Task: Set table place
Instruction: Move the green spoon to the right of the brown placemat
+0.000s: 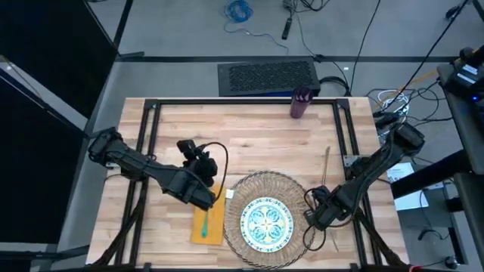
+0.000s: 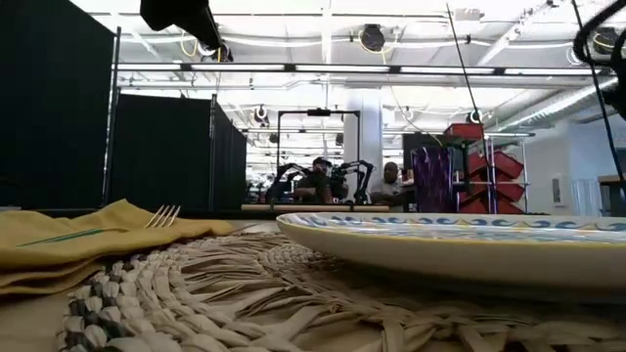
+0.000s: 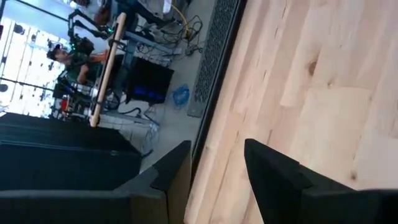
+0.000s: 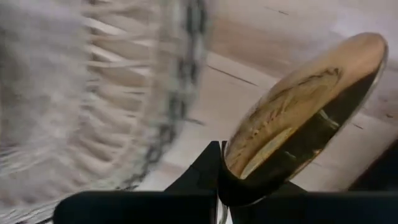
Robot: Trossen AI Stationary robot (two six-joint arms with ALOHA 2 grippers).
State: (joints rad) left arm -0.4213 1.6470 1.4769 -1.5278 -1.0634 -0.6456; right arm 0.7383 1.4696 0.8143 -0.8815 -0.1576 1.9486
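A round woven placemat (image 1: 261,189) lies near the table's front edge with the blue-green plate (image 1: 266,221) on it. To its left is the yellow napkin (image 1: 215,227), and the green-handled fork (image 1: 204,223) lies on top of it. The purple cup (image 1: 301,103) stands at the far edge. The slim knife (image 1: 325,168) lies right of the placemat. My left gripper (image 3: 217,171) hovers open over the napkin's far end, with nothing between its fingers. My right gripper (image 1: 318,217), at the placemat's right rim, is shut on the gold spoon (image 4: 305,112). My right gripper pinches the spoon between its two fingers at the narrow base of the bowl (image 4: 231,183). The gold bowl sticks out past the fingertips, tilted, over the bare wood beside the placemat's rim (image 4: 180,93). The gripper hides the handle.
Black frame rails (image 1: 151,143) run along the table's left, right and far sides. A dark mat (image 1: 266,75) lies on the floor behind the table. Bare wood (image 1: 249,143) lies between the cup and the placemat. People sit in the room beyond (image 2: 318,181).
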